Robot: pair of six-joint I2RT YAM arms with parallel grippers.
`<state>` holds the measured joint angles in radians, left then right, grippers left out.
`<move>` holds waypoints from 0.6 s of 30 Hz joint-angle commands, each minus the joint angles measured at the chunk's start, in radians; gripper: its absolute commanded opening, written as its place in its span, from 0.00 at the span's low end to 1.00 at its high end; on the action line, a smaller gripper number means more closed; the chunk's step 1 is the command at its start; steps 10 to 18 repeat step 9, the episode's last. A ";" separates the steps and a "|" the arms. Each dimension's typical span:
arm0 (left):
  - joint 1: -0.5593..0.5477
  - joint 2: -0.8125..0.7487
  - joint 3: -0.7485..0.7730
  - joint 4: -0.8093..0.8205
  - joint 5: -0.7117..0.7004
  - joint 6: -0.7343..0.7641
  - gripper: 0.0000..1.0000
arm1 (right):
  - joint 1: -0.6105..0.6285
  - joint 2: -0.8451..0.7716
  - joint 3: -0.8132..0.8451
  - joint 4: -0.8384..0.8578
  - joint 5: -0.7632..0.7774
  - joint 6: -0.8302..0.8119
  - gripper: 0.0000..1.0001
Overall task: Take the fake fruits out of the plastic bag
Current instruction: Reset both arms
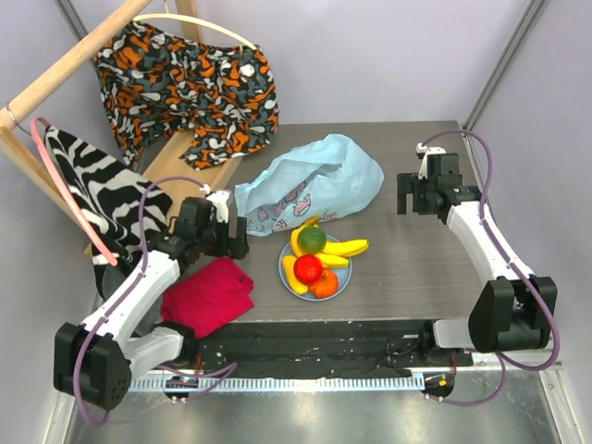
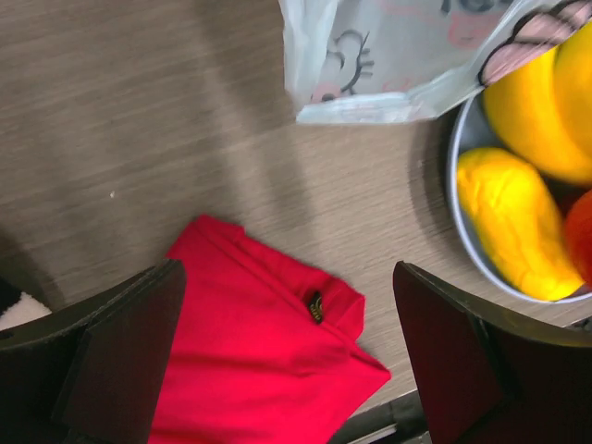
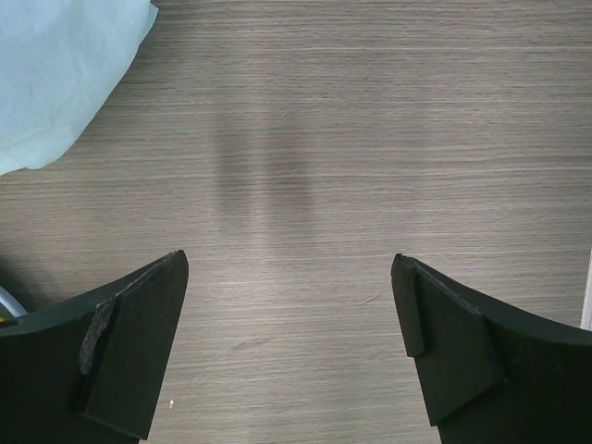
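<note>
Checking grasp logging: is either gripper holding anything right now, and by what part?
Nothing is held: the left gripper and the right gripper both stand open, with nothing between their jaws.

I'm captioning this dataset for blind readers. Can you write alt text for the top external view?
Fake fruits sit piled on a round light-blue plate mid-table, with the crumpled plastic bag lying just behind it. The left gripper hangs beside a red cloth and the right gripper over bare tabletop.

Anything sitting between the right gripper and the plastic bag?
Nothing. Only bare table separates the right gripper from the plastic bag, as the top view and the right wrist view both show.
</note>
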<state>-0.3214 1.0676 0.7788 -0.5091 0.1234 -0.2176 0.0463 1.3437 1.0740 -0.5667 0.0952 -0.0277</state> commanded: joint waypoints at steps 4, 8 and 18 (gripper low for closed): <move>-0.004 0.011 -0.047 0.217 -0.030 0.115 1.00 | 0.001 -0.015 0.003 0.036 -0.009 -0.008 1.00; -0.002 0.003 -0.090 0.294 -0.007 0.103 1.00 | 0.000 -0.018 -0.005 0.036 -0.023 -0.035 1.00; -0.002 0.002 -0.099 0.302 0.004 0.133 1.00 | 0.000 -0.020 -0.006 0.037 -0.025 -0.037 1.00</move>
